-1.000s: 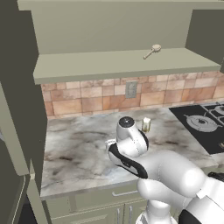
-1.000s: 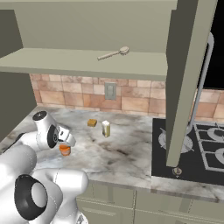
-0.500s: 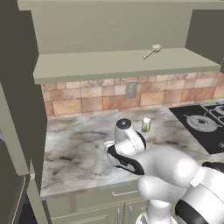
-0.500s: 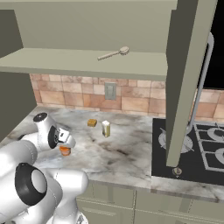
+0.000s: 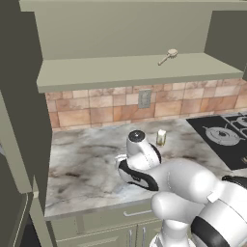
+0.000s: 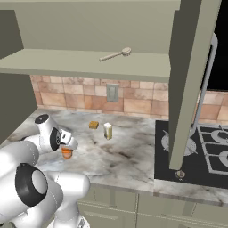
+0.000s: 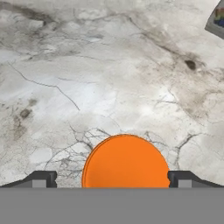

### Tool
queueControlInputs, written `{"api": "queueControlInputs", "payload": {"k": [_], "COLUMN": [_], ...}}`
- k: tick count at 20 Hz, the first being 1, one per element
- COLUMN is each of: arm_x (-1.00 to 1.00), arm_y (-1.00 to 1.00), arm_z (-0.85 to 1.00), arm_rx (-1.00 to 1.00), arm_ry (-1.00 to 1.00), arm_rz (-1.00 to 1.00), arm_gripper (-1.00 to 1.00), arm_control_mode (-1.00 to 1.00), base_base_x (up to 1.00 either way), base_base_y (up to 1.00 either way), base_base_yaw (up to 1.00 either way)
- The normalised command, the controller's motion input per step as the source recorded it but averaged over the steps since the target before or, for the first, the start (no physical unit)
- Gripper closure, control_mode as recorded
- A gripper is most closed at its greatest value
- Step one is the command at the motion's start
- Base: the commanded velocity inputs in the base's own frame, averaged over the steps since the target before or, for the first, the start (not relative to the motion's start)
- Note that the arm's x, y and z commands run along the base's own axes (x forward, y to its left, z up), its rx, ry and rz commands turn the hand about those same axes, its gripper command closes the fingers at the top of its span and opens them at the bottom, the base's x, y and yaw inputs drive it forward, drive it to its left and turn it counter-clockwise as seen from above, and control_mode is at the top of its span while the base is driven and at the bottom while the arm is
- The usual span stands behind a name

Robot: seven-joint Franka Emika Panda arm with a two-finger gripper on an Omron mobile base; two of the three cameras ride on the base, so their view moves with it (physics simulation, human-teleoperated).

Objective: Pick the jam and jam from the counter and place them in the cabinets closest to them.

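Even, soft rendered light, sharp throughout, with faint shadow under the shelf (image 5: 140, 72) and no glare

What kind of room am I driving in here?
A kitchen, rendered in simulation: a marble counter backed by tile, a gas stove to its right, and an open wall cabinet with a wooden spoon on its shelf.

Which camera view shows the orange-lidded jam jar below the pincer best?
The hand view: the jam jar sits large between the two finger tips, its round orange lid seen from above. In the right base view the jar is small, partly covered by the hand. In the left base view the arm hides it.
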Motion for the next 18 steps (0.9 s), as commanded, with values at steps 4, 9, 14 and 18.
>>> {"api": "queueControlInputs", "payload": {"k": [4,9,14,18], "arm_x": [0.00,0.00,-0.01,0.00], "arm_y": [-0.22,-0.16,-0.04,0.00], "arm_z": [0.00,-0.07,-0.01,0.00], "arm_rx": [0.00,0.00,0.00,0.00], "arm_ry": [-0.03,-0.03,-0.01,0.00], "arm_rz": [0.00,0.01,0.00,0.00], "arm_gripper": [-1.00,-1.00,-1.00,-1.00], "arm_control_mode": [-1.00,-1.00,-1.00,-1.00], "base_base_x": [0.00,0.00,0.00,0.00], "base_base_y": [0.00,0.00,0.00,0.00], "base_base_yaw": [0.00,0.00,0.00,0.00]}}
